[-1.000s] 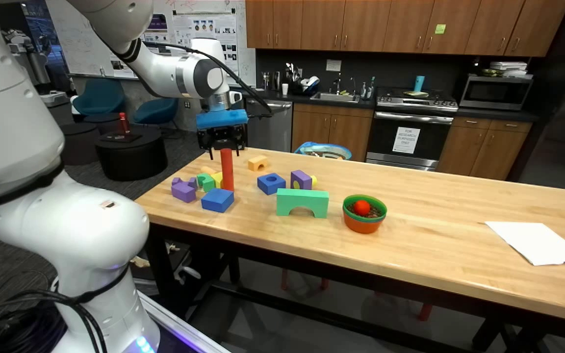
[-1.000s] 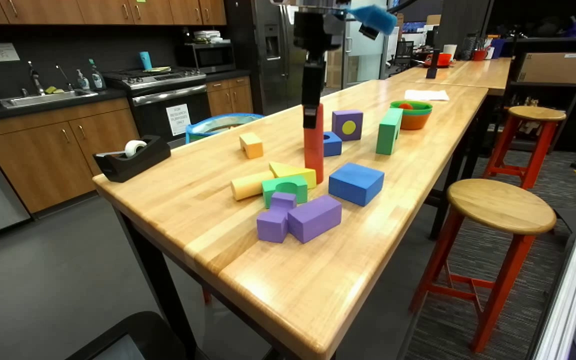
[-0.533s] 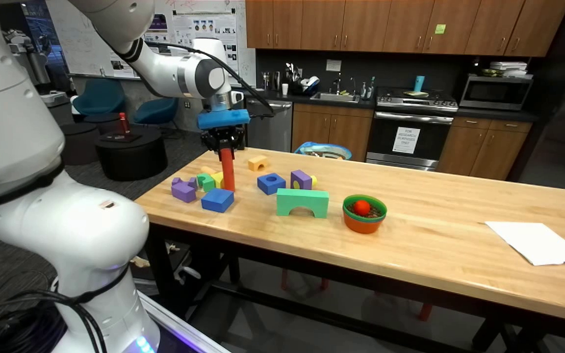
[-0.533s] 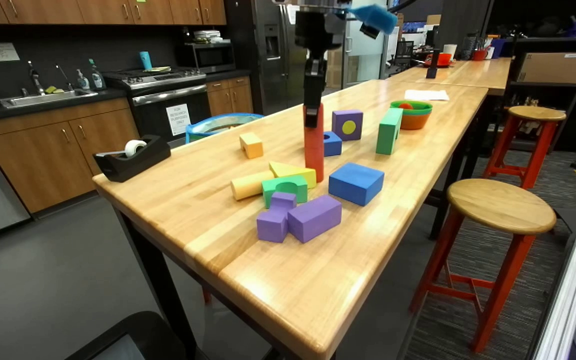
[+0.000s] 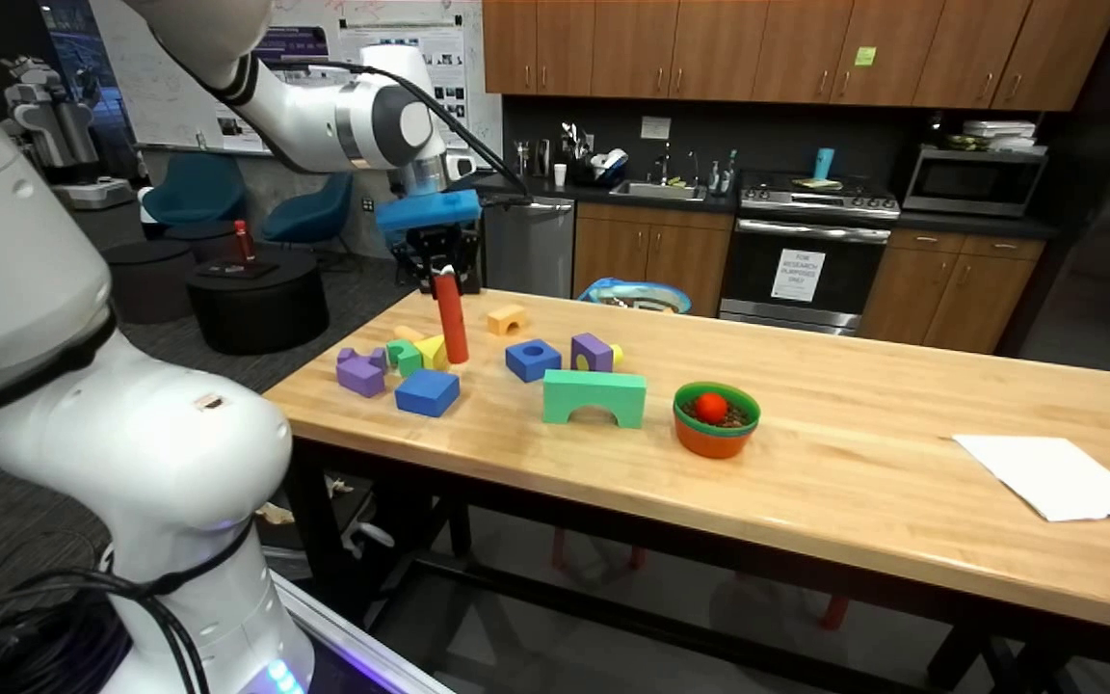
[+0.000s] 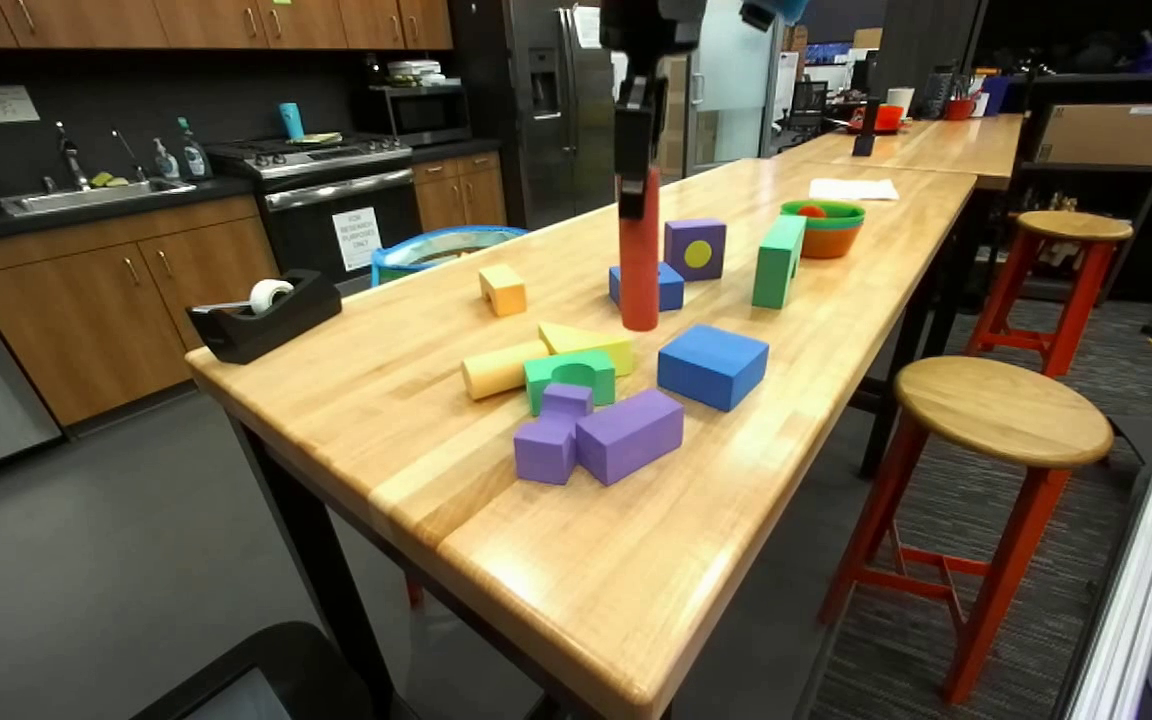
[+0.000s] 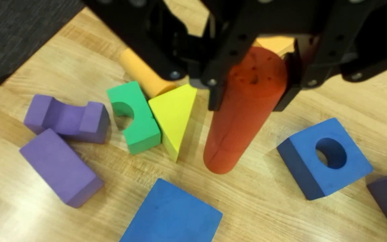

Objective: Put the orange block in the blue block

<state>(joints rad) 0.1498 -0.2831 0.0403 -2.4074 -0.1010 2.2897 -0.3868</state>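
Note:
The orange block (image 7: 233,134), a tall red-orange pillar, is gripped near its top by my gripper (image 7: 249,104), one finger on each side. Its lower end hangs off the table, and in an exterior view the orange block (image 5: 452,323) leans slightly. Two blue blocks lie on the table. The blue block with a round hole (image 7: 328,178) sits right of the pillar in the wrist view, hole facing up. In an exterior view the orange block (image 6: 640,280) partly hides this blue block (image 6: 669,292). A plain blue block (image 7: 176,215) lies below the pillar in the wrist view, cut off by the frame.
Close to the pillar lie a yellow wedge (image 7: 173,117), a green block (image 7: 139,124) and purple pieces (image 7: 60,168). A purple block with a yellow dot (image 6: 694,250) stands beside the holed blue block. Further along are a green arch (image 5: 594,386) and stacked bowls (image 5: 717,443).
The gripper has closed on the orange block's top. It has then risen, lifting the block off the table and tilting it a little. The other blocks stay in place.

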